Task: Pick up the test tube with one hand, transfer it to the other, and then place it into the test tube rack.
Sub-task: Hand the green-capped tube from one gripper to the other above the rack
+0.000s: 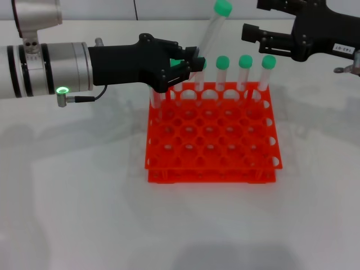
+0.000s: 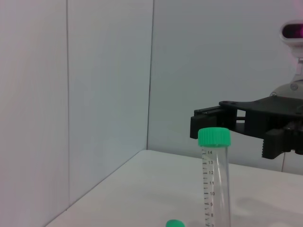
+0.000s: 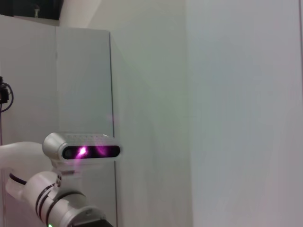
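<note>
In the head view my left gripper [image 1: 194, 63], black and unlabelled on the arm with the green light, is shut on the lower part of the test tube [image 1: 212, 31]. It holds the tube tilted above the back row of the orange-red test tube rack [image 1: 214, 140], green cap [image 1: 223, 8] uppermost. My right gripper [image 1: 254, 18], with a white label [image 1: 342, 49], is open at the upper right, just right of the cap and apart from it. The left wrist view shows the tube [image 2: 215, 179] upright, with the right gripper [image 2: 236, 124] behind it.
Several more green-capped tubes stand in the rack's back row [image 1: 245, 67], some hidden behind the left gripper. Two caps show in the left wrist view. The rack stands on a white table [image 1: 84, 197]. The right wrist view shows my left arm and wall panels.
</note>
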`<state>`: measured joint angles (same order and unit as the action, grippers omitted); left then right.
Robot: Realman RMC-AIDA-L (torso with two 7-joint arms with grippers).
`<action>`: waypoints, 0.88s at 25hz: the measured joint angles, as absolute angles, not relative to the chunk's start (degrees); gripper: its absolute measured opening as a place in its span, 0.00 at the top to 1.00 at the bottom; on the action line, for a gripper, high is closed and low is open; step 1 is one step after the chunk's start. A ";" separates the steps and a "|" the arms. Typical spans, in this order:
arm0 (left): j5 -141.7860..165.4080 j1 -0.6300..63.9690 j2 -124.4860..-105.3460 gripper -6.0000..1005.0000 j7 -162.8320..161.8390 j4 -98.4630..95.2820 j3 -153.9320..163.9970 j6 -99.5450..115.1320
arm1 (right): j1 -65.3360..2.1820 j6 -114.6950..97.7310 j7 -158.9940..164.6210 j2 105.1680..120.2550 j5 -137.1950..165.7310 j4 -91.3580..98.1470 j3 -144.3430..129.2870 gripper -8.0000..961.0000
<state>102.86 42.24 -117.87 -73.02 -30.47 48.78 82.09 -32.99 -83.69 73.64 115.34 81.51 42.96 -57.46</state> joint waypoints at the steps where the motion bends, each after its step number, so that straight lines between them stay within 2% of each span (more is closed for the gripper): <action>1: 102.87 42.24 -117.94 0.76 -73.02 -30.55 48.78 82.10 | -33.22 -83.69 73.65 115.36 81.46 42.93 -57.63 0.21; 22: 102.77 42.33 -118.10 0.76 -72.95 -30.67 48.78 82.92 | -38.16 -83.65 73.74 115.59 81.38 38.56 -58.80 0.21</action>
